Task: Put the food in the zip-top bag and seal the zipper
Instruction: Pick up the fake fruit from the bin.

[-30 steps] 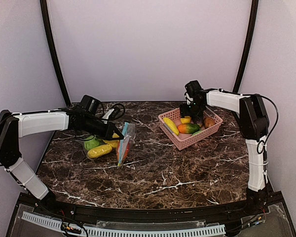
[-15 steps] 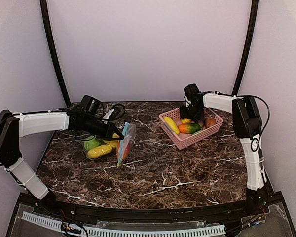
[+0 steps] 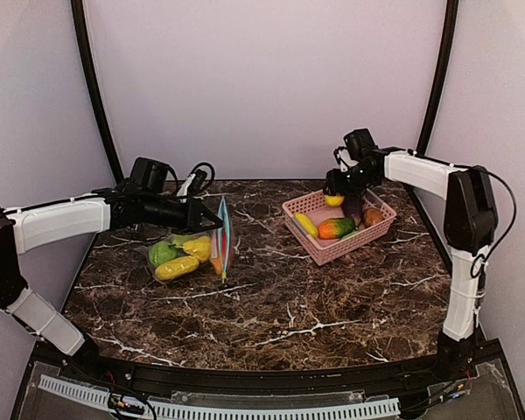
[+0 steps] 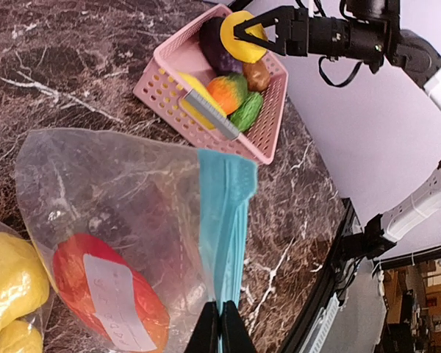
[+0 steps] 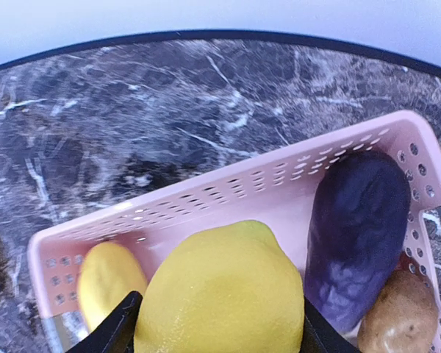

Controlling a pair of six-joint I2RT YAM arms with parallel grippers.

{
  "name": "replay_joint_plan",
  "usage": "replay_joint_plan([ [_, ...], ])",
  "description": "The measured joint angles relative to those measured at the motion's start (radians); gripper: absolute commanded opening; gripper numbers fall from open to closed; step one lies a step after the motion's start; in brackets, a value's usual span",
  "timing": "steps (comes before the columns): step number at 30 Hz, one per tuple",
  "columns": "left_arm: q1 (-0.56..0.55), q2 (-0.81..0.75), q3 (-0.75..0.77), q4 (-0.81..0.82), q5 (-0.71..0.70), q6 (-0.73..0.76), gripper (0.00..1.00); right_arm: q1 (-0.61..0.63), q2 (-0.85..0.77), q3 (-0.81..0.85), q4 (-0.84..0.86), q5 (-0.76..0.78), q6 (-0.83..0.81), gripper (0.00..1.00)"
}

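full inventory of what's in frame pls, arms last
table: 1, dark marble, under everything
basket: 1, pink, right rear
lemon: 1, yellow, held above basket
eggplant: 1, dark purple, in basket
potato: 1, brown, in basket
long piece: 1, yellow, in basket
mango: 1, orange-green, in basket
green piece: 1, green, in basket
zip-top bag: 1, clear, blue zipper, left, held up
round food: 1, orange-red, inside bag
green fruit: 1, green, left by bag
yellow fruits: 2, yellow, left by bag
left fingers: shut on bag's zipper edge
right fingers: shut on lemon
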Motion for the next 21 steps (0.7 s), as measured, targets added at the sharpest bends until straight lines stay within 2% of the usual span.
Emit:
replay_joint_plan([
  [6,-0.087,-0.127,-0.042,0.111,-0.056,-0.167,0.01,-0.001,-0.261,-0.133,0.063,-0.172,-0.034,0.47],
  [12,-0.143,-0.195,-0.154,0.226,-0.098,-0.322,0.01,-0.001,-0.417,-0.308,0.129,-0.431,-0.064,0.48],
  [17,-0.145,-0.198,-0.187,0.227,-0.151,-0.342,0.01,0.021,-0.506,-0.435,0.169,-0.674,-0.077,0.48],
  [21,-0.144,-0.185,-0.2,0.22,-0.18,-0.324,0.01,0.09,-0.549,-0.492,0.212,-0.814,-0.075,0.48],
])
